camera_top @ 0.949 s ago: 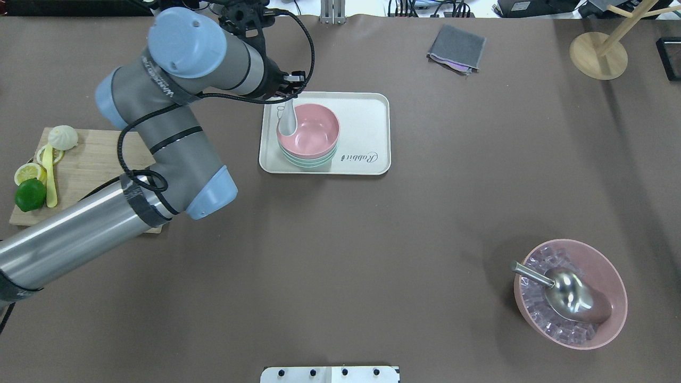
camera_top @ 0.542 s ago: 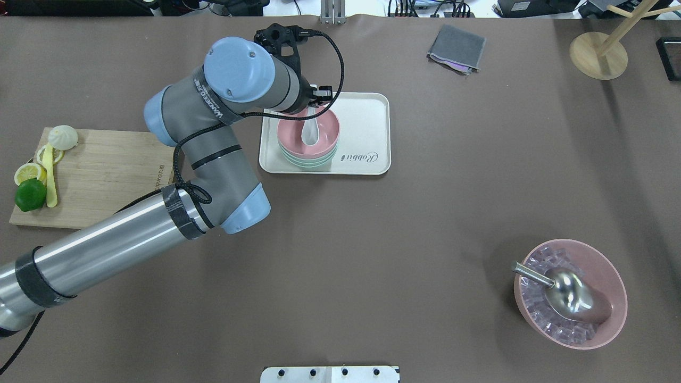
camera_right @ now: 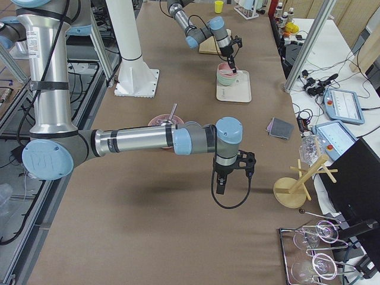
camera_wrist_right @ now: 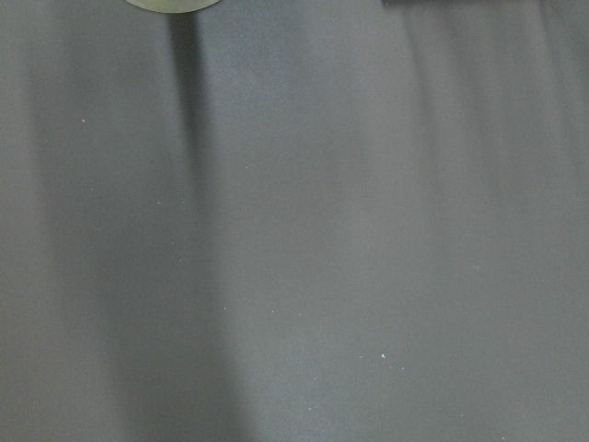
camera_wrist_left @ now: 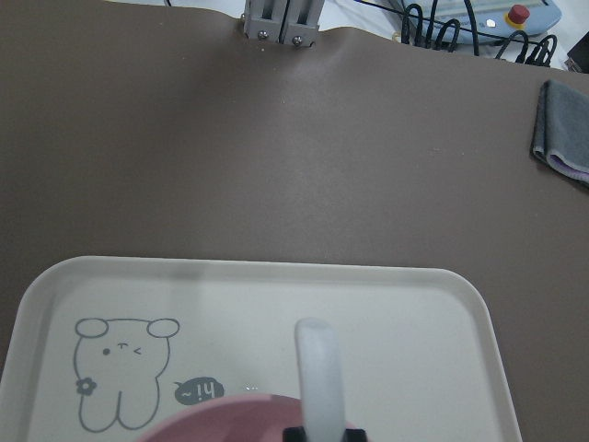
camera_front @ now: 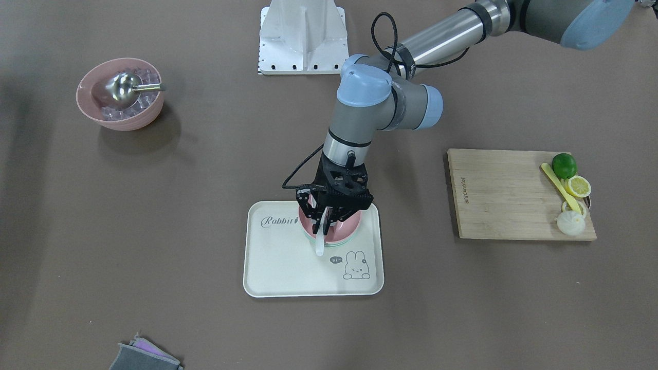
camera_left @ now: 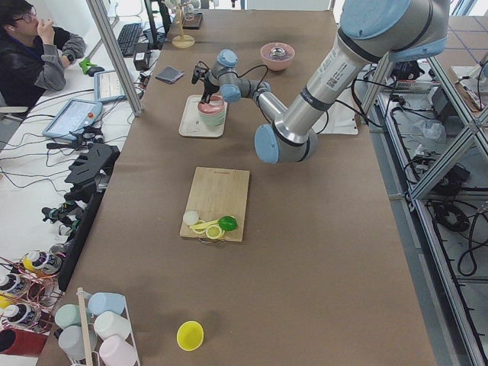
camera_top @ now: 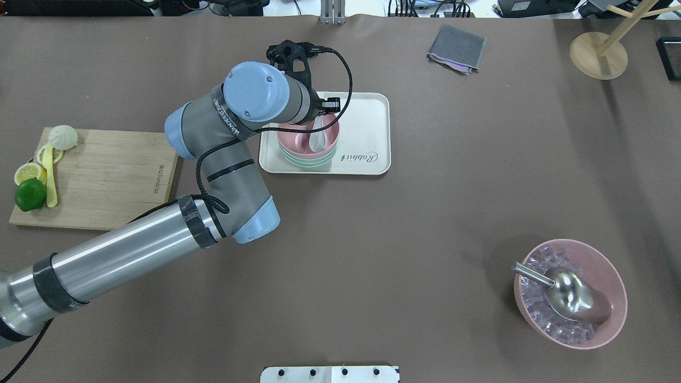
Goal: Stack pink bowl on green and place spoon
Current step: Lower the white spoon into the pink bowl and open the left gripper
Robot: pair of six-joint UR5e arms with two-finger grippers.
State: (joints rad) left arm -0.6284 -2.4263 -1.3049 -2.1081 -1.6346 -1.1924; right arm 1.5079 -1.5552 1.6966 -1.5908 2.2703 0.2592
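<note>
The pink bowl (camera_top: 296, 141) sits nested on the green bowl (camera_top: 307, 161) on the white rabbit tray (camera_top: 367, 122). My left gripper (camera_front: 325, 218) hangs over the bowls and is shut on the handle of the white spoon (camera_top: 317, 137), whose scoop end lies inside the pink bowl. The handle (camera_front: 319, 242) sticks out over the bowl's rim toward the tray. In the left wrist view the spoon handle (camera_wrist_left: 318, 373) rises over the pink rim (camera_wrist_left: 230, 419). My right gripper (camera_right: 221, 184) shows only in the exterior right view, above bare table; I cannot tell if it is open or shut.
A wooden cutting board (camera_top: 106, 175) with lime, lemon slices and a yellow-green vegetable stalk lies at the left. A pink bowl of ice cubes (camera_top: 612, 298) with a metal scoop stands front right. A grey cloth (camera_top: 456, 48) and a wooden stand (camera_top: 598, 53) are at the back.
My left arm has swung to the right, carrying the spoon from the pink bowl's left rim to over its middle. The spoon's scoop end now lies inside the bowl.
</note>
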